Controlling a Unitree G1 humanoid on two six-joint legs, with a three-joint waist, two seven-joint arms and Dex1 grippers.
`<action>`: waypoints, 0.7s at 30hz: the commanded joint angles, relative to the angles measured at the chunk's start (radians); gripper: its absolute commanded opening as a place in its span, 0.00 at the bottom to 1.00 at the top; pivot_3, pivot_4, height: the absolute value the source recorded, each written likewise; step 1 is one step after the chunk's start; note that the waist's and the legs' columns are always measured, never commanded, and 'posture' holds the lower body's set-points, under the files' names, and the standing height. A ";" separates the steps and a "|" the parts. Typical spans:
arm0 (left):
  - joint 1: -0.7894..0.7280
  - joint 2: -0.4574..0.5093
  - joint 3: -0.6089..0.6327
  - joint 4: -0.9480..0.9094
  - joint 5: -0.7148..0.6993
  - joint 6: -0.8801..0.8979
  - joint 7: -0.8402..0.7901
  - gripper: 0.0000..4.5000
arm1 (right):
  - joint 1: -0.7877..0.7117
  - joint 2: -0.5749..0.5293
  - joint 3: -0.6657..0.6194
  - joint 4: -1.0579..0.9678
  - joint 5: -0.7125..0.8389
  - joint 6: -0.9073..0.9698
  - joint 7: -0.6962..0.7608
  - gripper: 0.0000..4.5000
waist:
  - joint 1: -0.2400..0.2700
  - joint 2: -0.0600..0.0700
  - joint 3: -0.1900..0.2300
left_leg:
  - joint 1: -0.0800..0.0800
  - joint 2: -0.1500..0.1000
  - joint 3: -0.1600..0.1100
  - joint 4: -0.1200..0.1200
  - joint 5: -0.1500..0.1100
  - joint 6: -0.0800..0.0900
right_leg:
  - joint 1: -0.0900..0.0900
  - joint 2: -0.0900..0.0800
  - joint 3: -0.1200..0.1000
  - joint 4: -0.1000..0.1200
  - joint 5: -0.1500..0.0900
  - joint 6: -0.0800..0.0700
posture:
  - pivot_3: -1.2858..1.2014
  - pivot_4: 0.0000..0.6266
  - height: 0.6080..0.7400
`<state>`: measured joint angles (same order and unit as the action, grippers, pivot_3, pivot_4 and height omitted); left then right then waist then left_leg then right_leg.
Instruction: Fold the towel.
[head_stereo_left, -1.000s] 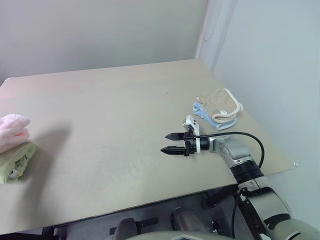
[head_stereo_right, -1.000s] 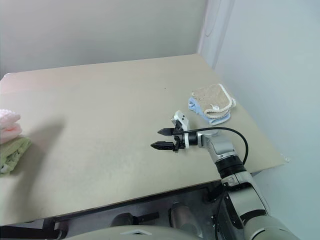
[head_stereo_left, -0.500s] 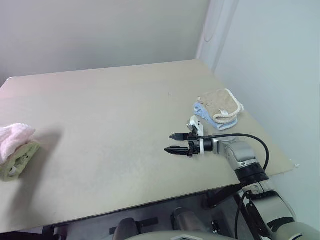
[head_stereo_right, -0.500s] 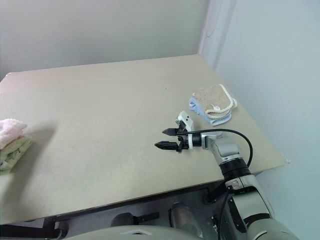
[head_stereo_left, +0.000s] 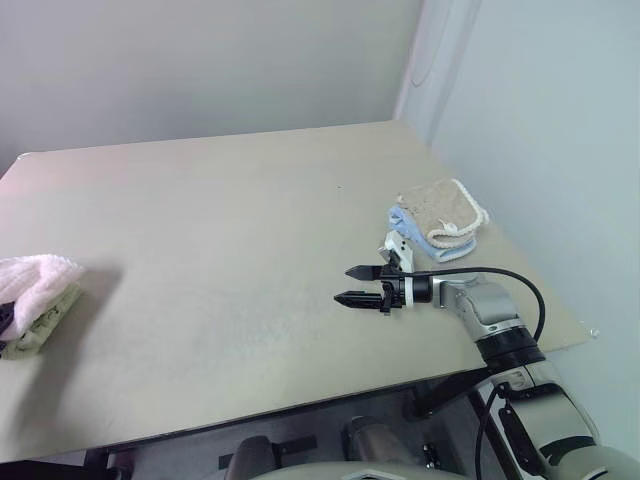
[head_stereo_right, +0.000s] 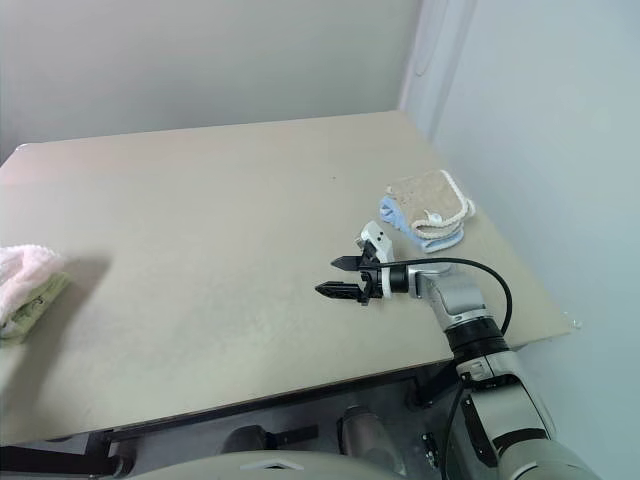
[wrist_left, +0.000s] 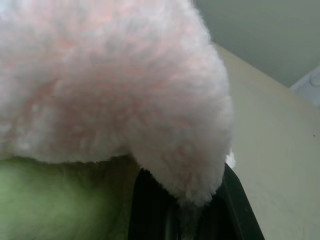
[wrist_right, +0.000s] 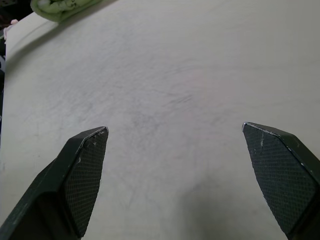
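Soft, limp towel (wrist_left: 110, 85) pinched in my left gripper (wrist_left: 185, 210); right gripper (head_stereo_left: 352, 284) spread, should take a corner

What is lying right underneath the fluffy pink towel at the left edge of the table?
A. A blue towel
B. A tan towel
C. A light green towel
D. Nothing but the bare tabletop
C. The pink towel rests on a light green towel at the left edge of the table; the tan towel and blue towel are stacked far off on the right side.
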<state>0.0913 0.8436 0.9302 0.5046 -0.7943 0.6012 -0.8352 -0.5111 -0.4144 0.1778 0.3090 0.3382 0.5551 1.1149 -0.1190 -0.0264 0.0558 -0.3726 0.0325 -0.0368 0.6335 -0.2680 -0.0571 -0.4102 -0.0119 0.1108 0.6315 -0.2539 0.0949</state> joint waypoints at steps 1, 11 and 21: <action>-0.095 0.078 0.027 0.007 -0.012 -0.023 0.016 0.01 | -0.010 -0.004 -0.023 -0.036 0.012 -0.005 -0.002 1.00 | 0.000 -0.001 0.000 | 0.000 0.000 0.000 0.000 0.000 0.000 | 0.000 0.000 0.000 0.000 0.000 0.001 | 0.52 0.00 1.00; -0.352 0.191 -0.039 0.149 0.041 -0.122 -0.018 0.01 | 0.001 0.003 -0.018 -0.043 0.011 -0.002 -0.013 1.00 | -0.007 -0.002 -0.001 | 0.001 0.000 0.000 -0.003 0.000 0.000 | 0.000 0.000 -0.001 0.000 0.001 0.001 | 0.52 0.00 1.00; -0.230 0.141 -0.035 0.289 0.112 -0.259 -0.105 0.01 | 0.047 -0.016 -0.034 -0.104 0.024 0.018 -0.032 1.00 | -0.008 -0.002 -0.001 | 0.000 0.000 0.000 -0.003 0.000 0.000 | -0.001 0.000 -0.001 0.001 0.001 0.002 | 0.52 0.00 1.00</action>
<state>-0.1510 0.9896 0.8786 0.7959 -0.6851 0.3748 -0.9167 -0.4616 -0.4189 0.1767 0.2505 0.3418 0.5692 1.0859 -0.1268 -0.0280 0.0546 -0.3722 0.0327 -0.0370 0.6308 -0.2679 -0.0569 -0.4107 -0.0120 0.1094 0.6325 -0.2531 0.0959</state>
